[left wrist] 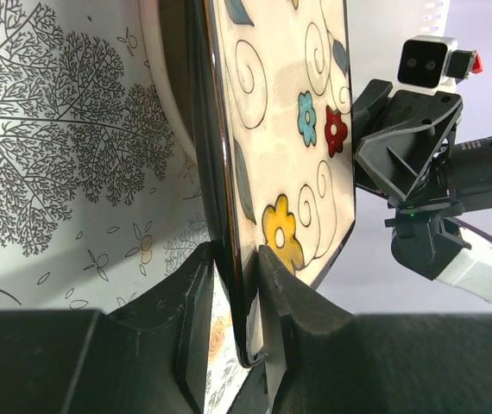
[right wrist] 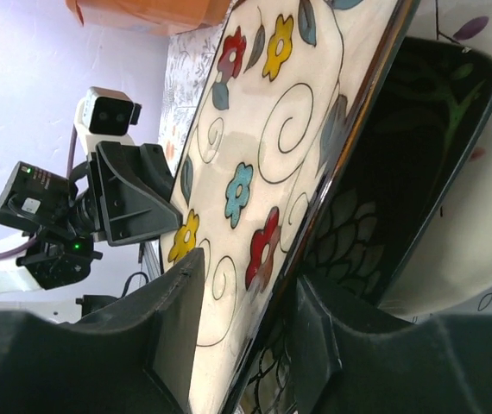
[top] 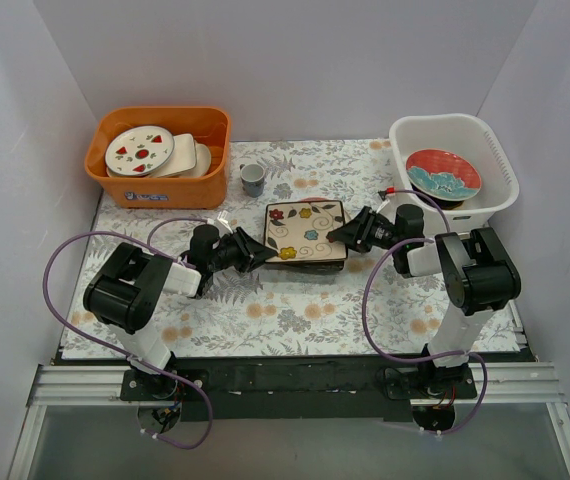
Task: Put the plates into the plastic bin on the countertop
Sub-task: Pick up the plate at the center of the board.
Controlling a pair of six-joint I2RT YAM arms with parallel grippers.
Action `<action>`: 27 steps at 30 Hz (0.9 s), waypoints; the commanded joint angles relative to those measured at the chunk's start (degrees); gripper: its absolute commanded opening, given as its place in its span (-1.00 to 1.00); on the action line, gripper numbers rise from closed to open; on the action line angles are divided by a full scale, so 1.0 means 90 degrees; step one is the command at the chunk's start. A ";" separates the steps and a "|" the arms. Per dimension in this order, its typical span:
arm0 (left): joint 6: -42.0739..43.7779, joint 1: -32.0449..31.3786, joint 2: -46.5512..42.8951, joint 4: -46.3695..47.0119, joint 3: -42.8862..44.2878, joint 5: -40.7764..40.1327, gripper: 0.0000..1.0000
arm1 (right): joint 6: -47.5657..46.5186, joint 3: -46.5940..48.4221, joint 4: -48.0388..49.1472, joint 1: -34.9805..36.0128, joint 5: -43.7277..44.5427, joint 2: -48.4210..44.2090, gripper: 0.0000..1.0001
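Contact is on one thing: the cream square plate (top: 305,230), lying mid-table (top: 295,310) on top of a stack. At the plate's left edge the left fingers (left wrist: 286,302) are drawn narrow and pinch the rim, with the glossy face on one side and the dark underside on the other. At its right edge the right fingers (right wrist: 177,319) straddle the rim. One lies over the painted flowers and one is slipped between the plate and the black square plate (right wrist: 401,172) below; whether they press yet I cannot tell. The plate is glazed and slick, with a thin raised rim, so it will likely slide if one side lets go early. Just beyond the plate stands a small cup (top: 253,178). Far right of the plate waits the white bin (top: 502,175), slotted plastic, with a red-and-teal plate (top: 443,172) inside. The right arm is the nearer one to it. Far left of the plate sits an orange bin (top: 210,180).
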 commanded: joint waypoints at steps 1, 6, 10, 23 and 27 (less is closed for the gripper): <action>0.0004 -0.0139 -0.0225 0.1307 0.0553 0.0603 -1.00 | 0.0043 0.0327 0.0293 0.0525 -0.1123 0.0027 -0.06; 0.0014 -0.0139 -0.0147 0.1356 0.0553 0.0652 -1.00 | -0.0025 0.0415 0.0118 0.0623 -0.1162 -0.0002 -0.28; 0.0034 -0.0139 -0.0117 0.1346 0.0533 0.0642 -1.00 | -0.0112 0.0435 -0.0019 0.0652 -0.1211 -0.0089 -0.59; 0.0394 -0.0139 -0.0361 0.0917 0.0523 0.0476 -0.71 | -0.0533 0.0542 -0.0790 0.0653 -0.1055 -0.0607 -0.97; 0.0609 -0.0139 -0.0653 0.0537 0.0475 0.0262 -0.40 | -0.0543 0.0562 -0.0839 0.0652 -0.1026 -0.0715 -0.97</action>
